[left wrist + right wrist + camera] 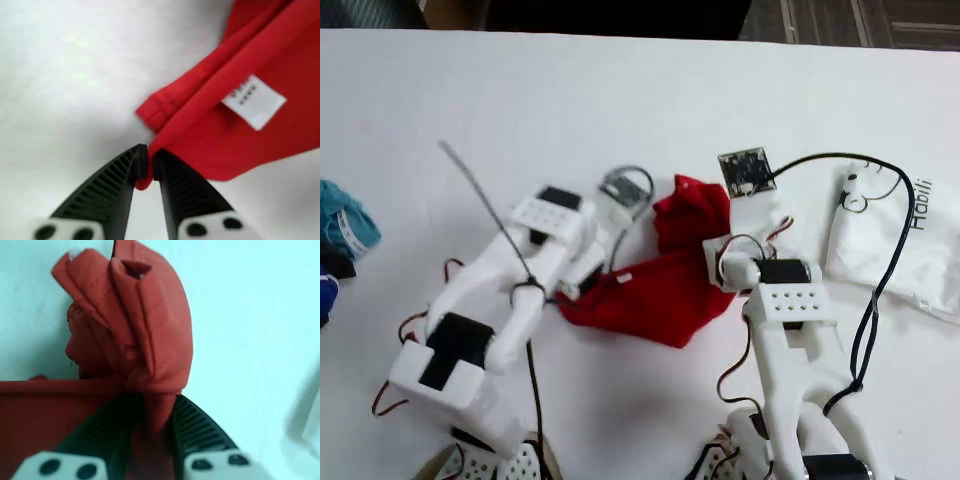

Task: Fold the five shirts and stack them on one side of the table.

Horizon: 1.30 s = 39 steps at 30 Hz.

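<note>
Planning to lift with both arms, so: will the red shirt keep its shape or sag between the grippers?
Likely floppy: the red shirt lies bunched and creased, so it should sag between the left gripper and right gripper. Probably light, being thin cloth. The left pinch holds only a small edge, so it may slip.

light: bright, even, from overhead | surface (620, 90): white, glaring, washed pale | shadows: faint, soft beneath left arm (490, 300) and right arm (800, 340), darker under red shirt (140, 320) folds | room beyond far edge: dim
</note>
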Tool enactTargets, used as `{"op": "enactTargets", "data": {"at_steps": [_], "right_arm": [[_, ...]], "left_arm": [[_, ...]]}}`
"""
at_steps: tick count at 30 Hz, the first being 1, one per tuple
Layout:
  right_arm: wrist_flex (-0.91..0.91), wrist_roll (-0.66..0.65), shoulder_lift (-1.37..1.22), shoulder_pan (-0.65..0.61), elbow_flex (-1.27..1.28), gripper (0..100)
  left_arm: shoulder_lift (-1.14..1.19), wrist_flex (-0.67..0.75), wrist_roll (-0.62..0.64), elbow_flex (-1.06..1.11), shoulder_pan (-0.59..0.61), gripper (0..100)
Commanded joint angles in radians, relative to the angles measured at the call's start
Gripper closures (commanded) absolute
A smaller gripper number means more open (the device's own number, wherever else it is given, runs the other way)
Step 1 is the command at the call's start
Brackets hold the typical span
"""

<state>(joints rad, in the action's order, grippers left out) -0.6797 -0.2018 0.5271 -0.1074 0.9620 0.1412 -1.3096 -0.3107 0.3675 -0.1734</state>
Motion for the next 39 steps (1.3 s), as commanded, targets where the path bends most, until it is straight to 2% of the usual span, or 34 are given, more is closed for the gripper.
{"op": "enactTargets", "data": {"at_steps": [1, 5, 8, 11, 14, 17, 19, 22, 26, 29, 32, 35, 39], "right_arm": [[0.139, -0.005, 0.03, 0.007, -0.014, 97.8], [0.266, -0.005, 0.031, 0.012, -0.021, 97.8], [0.24, -0.003, 0.031, 0.004, -0.066, 97.8], [0.143, -0.002, 0.031, -0.031, -0.149, 97.8], [-0.033, -0.003, 0.033, -0.104, -0.262, 96.4], [-0.177, -0.003, 0.024, -0.16, -0.331, 86.1], [-0.199, -0.003, 0.022, -0.168, -0.331, 79.6], [-0.2, -0.003, 0.03, -0.143, -0.311, 80.6], [-0.226, -0.005, 0.03, -0.061, -0.292, 80.4], [-0.265, -0.005, 0.031, 0.025, -0.29, 74.2], [-0.297, -0.005, 0.031, 0.122, -0.29, 66.8], [-0.328, -0.008, 0.031, 0.205, -0.288, 65.1], [-0.367, -0.13, 0.031, 0.262, -0.288, 65.1]], "left_arm": [[-0.012, -0.14, -0.051, -0.191, 0.147, 98], [-0.012, -0.29, -0.12, -0.444, 0.301, 98], [-0.012, -0.394, -0.157, -0.627, 0.381, 98], [-0.012, -0.463, -0.169, -0.751, 0.414, 98], [-0.012, -0.468, -0.166, -0.769, 0.416, 98], [-0.005, -0.462, -0.163, -0.742, 0.408, 98], [-0.005, -0.431, -0.141, -0.697, 0.385, 98], [-0.003, -0.353, -0.095, -0.621, 0.328, 96], [-0.003, -0.238, -0.066, -0.533, 0.235, 81], [-0.002, -0.132, -0.061, -0.489, 0.183, 71], [0.002, -0.003, -0.002, -0.443, 0.163, 70], [0.063, 0.074, 0.009, -0.423, 0.147, 70], [0.212, 0.114, 0.012, -0.447, 0.132, 70]]}}
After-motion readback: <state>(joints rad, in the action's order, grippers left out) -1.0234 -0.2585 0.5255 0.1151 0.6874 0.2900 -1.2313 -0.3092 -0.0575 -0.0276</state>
